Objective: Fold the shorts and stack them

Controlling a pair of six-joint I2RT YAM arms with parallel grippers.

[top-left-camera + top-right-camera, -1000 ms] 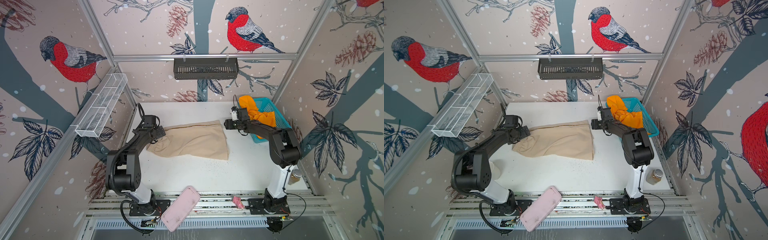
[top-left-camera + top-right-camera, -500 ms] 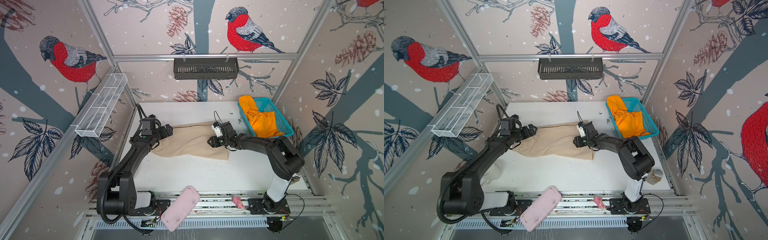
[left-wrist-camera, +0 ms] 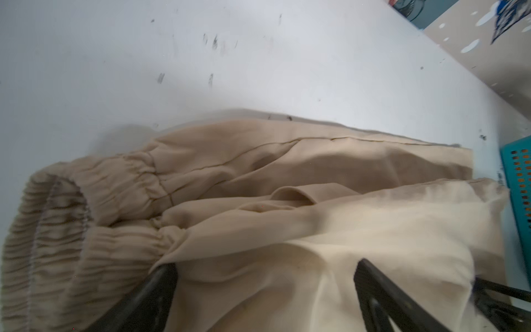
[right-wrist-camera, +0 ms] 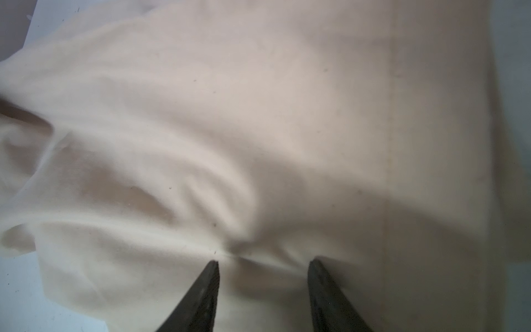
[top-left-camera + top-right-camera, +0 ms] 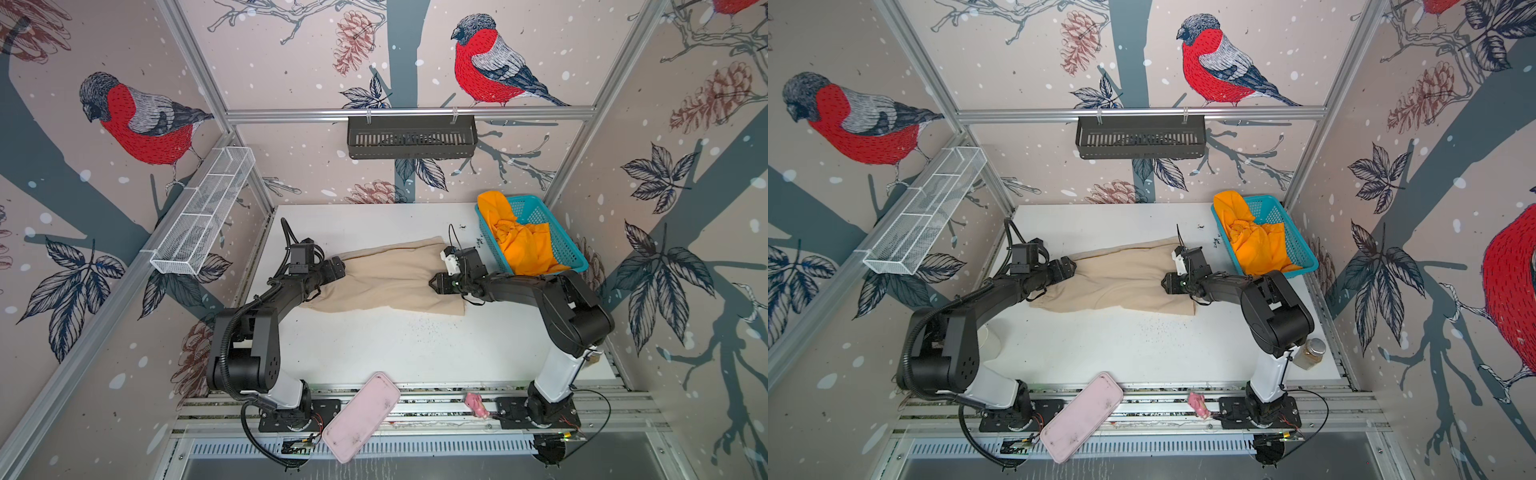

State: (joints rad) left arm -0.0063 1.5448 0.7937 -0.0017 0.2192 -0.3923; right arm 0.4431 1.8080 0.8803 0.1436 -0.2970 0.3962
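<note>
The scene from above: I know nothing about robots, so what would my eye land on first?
Beige shorts lie spread across the middle of the white table, with the open left claw at the gathered waistband end and the right claw pressing down on the cloth near the leg end. Next, bright orange shorts sit heaped in a teal basket at the table's far right corner.

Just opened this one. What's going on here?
Two robot arms are working on the beige shorts, which lie stretched out on the table. The left hand is open over the waistband end. The right hand is at the hem end, with its tips pressed into the cloth and a pucker between them. Its jaws are apart, so nothing is gripped yet. The orange shorts sit bunched in the basket, so nothing is stacked yet.
</note>
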